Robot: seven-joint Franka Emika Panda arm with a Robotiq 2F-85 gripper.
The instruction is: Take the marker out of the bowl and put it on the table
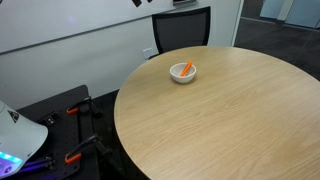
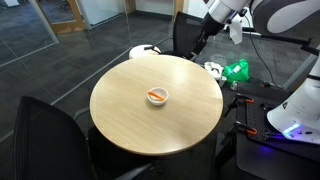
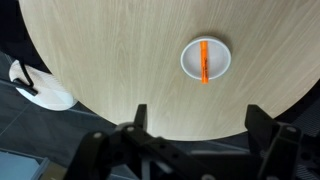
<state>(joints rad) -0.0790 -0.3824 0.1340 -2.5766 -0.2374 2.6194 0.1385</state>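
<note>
Marker [image 3: 203, 60] lies across the inside of bowl [image 3: 222, 62], near mid-surface [image 3: 110, 50]. End effector [image 3: 199, 118] is released: jaws wide, nothing btwn them, high above and well apart from bowl. Est.: marker is light, stiff, w/ smooth round barrel (prob. slippery, may roll). Take hold mid-barrel, jaws square across the long axis. Bowl looks light too, so it could slide or tip if nudged.

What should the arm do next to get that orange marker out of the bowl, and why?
Probably lower the pincer toward the bowl, centring it over the marker. In the wrist view the jaws stand wide apart and empty, well above the table, while the marker lies untouched in the bowl.
</note>
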